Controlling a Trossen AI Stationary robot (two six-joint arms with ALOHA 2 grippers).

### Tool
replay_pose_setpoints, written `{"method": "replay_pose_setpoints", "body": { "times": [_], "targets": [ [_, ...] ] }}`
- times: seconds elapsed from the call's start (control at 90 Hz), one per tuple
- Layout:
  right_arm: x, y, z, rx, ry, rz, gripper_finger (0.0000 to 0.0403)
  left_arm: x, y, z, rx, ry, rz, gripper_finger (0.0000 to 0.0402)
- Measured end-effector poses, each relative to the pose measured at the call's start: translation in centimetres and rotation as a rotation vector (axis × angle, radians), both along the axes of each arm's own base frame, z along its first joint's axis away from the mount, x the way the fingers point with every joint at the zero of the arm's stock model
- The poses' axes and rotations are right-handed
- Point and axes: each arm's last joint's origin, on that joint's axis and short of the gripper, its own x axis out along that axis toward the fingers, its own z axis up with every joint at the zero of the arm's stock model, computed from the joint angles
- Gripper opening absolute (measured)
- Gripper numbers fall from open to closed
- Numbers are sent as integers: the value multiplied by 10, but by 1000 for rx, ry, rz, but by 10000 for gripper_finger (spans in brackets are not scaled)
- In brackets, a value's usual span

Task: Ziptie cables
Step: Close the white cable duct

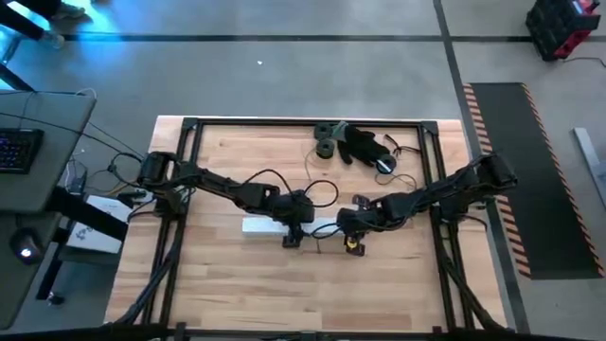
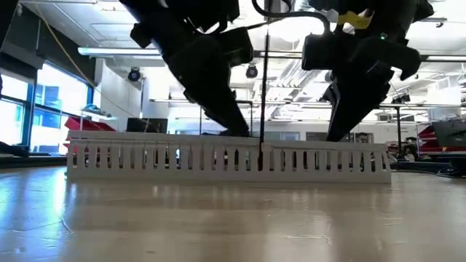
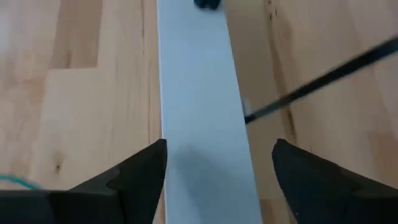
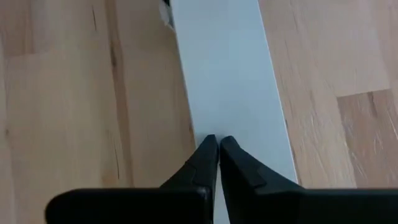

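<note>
A: Some of the cables show, but nothing looks tied.
B: Right; left claw [image 3: 219, 163] straddles the duct [image 3: 199, 112], fingers apart. Right claw [image 4: 218, 150], pinched together, sits above it.

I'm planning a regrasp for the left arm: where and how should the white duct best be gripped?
Probably from straight above, fingers across the narrow width, closing on the long side walls. The duct lies flat, long and narrow, with its smooth top up, and the open left gripper already straddles that width. The right gripper is shut over the duct farther along, so grip clear of it.
</note>
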Motion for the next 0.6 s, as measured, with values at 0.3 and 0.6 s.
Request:
{"method": "replay_pose_setpoints", "body": {
  "times": [0.3, 0.6],
  "targets": [
    [0, 0, 0, -14, -4, 30, 2, -4, -6, 6, 68, 0, -17, 273],
    [-1, -1, 9, -25, -43, 50, 54, -15, -6, 27, 114, -14, -11, 247]
  ]
}}
